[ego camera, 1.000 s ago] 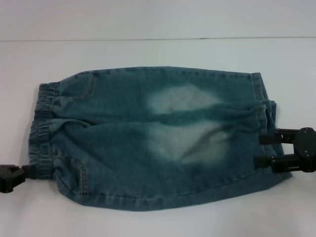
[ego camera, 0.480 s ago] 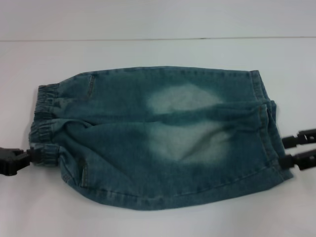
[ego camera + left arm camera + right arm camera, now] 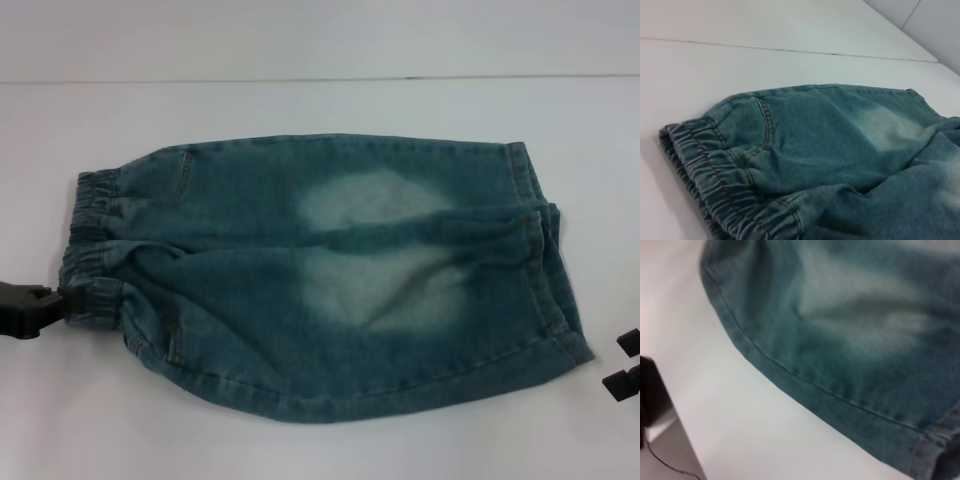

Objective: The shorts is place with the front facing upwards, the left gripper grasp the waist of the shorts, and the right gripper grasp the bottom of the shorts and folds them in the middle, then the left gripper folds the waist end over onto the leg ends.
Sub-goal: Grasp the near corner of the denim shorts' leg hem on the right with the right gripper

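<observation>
The teal-blue denim shorts [image 3: 330,280] lie flat on the white table, unfolded with both legs side by side, with pale faded patches in the middle. The puckered waist [image 3: 88,220] is at the left end and the straight leg hems [image 3: 545,250] at the right. My left gripper [image 3: 45,305] is at the left edge, shut on the near corner of the waist. My right gripper [image 3: 625,362] stands open at the right edge, off the cloth and just beyond the hems. The left wrist view shows the waistband [image 3: 715,175] close up. The right wrist view shows a stitched edge of the shorts [image 3: 790,375].
The white table [image 3: 300,50] runs to a back edge behind the shorts. In the right wrist view the table's side edge and a dark object [image 3: 650,400] beyond it show.
My right gripper has drawn back to the right. My left gripper has moved up and inward, carrying the near waist corner with it.
</observation>
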`<move>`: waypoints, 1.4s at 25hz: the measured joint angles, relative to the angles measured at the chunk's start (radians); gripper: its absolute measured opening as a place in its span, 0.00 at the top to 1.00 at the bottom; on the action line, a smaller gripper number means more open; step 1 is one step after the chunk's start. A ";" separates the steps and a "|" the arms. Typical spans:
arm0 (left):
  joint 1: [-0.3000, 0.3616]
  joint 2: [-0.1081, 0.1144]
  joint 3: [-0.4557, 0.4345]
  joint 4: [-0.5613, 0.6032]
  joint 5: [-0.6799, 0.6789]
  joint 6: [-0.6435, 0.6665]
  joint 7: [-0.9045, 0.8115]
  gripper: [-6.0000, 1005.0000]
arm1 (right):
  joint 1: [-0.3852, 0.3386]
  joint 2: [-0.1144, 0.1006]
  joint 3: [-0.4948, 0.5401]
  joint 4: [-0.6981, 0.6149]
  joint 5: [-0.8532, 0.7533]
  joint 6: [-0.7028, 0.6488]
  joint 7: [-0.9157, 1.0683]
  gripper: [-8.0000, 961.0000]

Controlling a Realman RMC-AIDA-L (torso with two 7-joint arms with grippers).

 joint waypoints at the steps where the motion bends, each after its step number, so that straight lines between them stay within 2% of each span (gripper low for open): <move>1: -0.001 -0.002 0.000 -0.002 0.000 -0.003 0.000 0.98 | 0.004 0.002 0.000 0.002 -0.014 0.009 0.002 0.05; 9: -0.006 -0.010 0.000 -0.007 0.000 -0.014 0.005 0.98 | 0.011 0.010 -0.002 0.023 -0.026 0.101 0.024 0.05; 14: -0.005 -0.014 0.000 -0.008 0.000 -0.025 0.005 0.98 | 0.021 0.012 -0.006 0.099 -0.020 0.167 0.024 0.05; 29: 0.000 -0.021 0.005 -0.022 0.000 -0.053 0.009 0.98 | 0.051 0.013 -0.011 0.215 -0.020 0.254 -0.006 0.05; 32: 0.001 -0.022 0.003 -0.022 0.000 -0.054 0.009 0.98 | 0.056 0.013 -0.011 0.231 -0.019 0.255 -0.027 0.10; 35: 0.002 -0.022 0.002 -0.022 0.000 -0.052 0.009 0.98 | 0.055 0.013 -0.006 0.240 -0.018 0.255 -0.056 0.22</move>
